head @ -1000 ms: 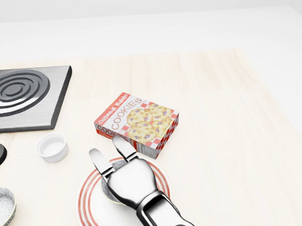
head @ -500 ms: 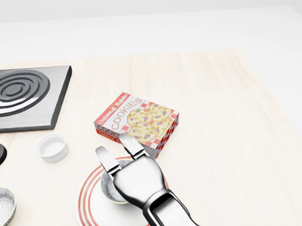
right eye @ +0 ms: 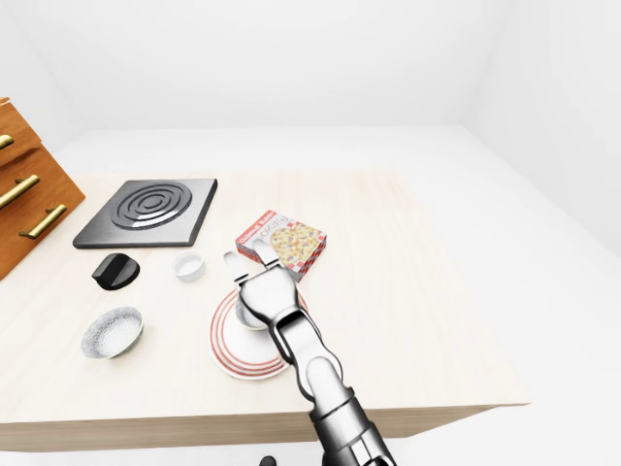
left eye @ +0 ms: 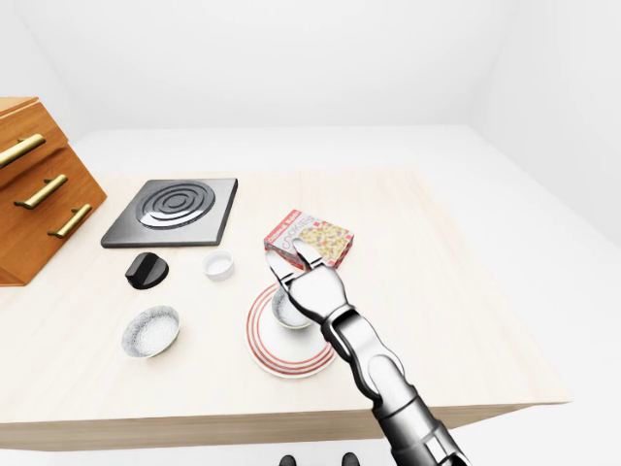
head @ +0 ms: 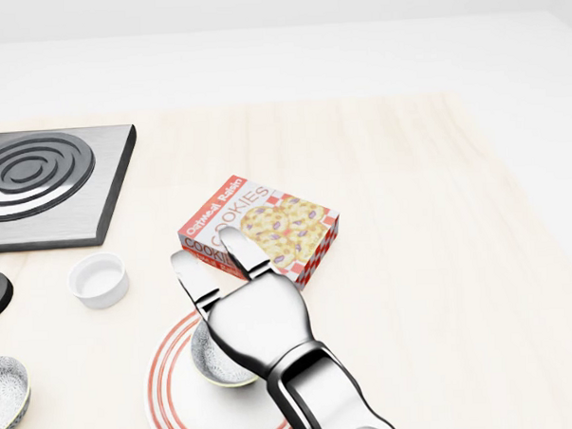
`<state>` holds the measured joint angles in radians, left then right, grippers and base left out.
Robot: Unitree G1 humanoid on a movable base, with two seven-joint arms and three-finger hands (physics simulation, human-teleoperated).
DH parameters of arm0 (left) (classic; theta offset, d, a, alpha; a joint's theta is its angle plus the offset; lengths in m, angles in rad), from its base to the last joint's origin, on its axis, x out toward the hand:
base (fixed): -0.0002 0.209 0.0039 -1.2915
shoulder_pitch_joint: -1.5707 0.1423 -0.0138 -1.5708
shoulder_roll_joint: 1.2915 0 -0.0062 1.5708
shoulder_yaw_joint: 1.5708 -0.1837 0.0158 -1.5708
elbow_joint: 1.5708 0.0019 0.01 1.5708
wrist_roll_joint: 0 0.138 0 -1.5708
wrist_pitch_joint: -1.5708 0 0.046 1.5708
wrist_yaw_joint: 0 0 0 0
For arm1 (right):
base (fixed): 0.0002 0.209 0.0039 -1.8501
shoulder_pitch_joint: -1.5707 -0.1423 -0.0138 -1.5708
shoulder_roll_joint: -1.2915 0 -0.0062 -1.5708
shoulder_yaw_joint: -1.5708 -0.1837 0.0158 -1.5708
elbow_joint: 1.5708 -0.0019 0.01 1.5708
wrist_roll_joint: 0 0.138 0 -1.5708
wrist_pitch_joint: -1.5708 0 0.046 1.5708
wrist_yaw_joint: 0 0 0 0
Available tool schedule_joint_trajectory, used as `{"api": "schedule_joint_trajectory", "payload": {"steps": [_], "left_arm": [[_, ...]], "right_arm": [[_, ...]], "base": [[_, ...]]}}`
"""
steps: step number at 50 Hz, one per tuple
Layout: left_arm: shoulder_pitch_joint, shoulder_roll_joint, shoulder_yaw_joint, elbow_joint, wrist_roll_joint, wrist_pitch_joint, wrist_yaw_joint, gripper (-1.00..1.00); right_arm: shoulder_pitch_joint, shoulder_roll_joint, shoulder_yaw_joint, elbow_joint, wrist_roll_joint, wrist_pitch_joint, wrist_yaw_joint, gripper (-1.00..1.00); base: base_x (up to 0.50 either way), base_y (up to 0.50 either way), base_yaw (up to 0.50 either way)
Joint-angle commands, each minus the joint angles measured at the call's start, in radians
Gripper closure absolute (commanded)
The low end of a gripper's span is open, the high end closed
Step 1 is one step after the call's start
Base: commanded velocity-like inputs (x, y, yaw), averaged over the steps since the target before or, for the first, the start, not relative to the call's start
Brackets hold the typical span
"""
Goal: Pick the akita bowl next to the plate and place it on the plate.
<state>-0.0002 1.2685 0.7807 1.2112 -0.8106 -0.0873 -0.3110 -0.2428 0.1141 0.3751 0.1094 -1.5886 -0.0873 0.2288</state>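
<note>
Tabletop of pale wood fills most of the head view, and the akita bowl sits upright on the red-ringed plate at the lower left of centre, inside the plate's rings and towards its upper part. Only the bowl's left side shows in this view, because the right hand hangs over its right side; whether the palm touches the rim I cannot tell. That hand is spread, with its fingers straight and apart, closed on nothing, pointing up the frame so that the tips overlap the lower left edge of the cookies box. The chrome forearm runs down from it to the bottom edge of the frame, across the right part of the plate. The cookies box lies flat just above the plate, turned at an angle, its printed face up. Left of the box and apart from the plate stands a small white ramekin. Above that, at the upper left of the head view, lies a square dark hotplate with concentric rings. In the left-eye view a black knob-like object rests just below the hotplate, and a speckled grey bowl stands well left of the plate. A wooden drawer unit with brass handles occupies the far left edge of that view.
</note>
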Motion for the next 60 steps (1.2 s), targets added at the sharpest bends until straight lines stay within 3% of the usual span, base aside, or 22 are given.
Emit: {"api": "schedule_joint_trajectory", "payload": {"steps": [1, 24, 44, 60], "left_arm": [[-0.001, 0.000, 0.000, 0.000, 0.000, 0.000, 0.001, -1.00], [0.003, 0.003, 0.001, 0.000, 0.000, 0.000, 0.002, -1.00], [-0.004, 0.001, -0.006, 0.003, 0.004, 0.000, 0.006, -1.00], [0.007, 0.005, 0.008, -0.004, 0.003, 0.000, 0.003, -1.00]], "right_arm": [[-0.018, 0.009, -0.006, -0.046, 0.016, 0.000, 0.029, -1.00], [-0.040, 0.026, -0.023, -0.238, 0.074, 0.000, 0.173, -1.00], [-0.152, 0.081, -0.081, -0.386, 0.159, 0.000, 0.311, -1.00], [-0.193, 0.052, -0.109, -0.442, 0.190, 0.000, 0.357, -1.00]], "base": [[0.00, 0.00, 0.00], [0.00, 0.00, 0.00], [0.00, 0.00, 0.00], [0.00, 0.00, 0.00]]}}
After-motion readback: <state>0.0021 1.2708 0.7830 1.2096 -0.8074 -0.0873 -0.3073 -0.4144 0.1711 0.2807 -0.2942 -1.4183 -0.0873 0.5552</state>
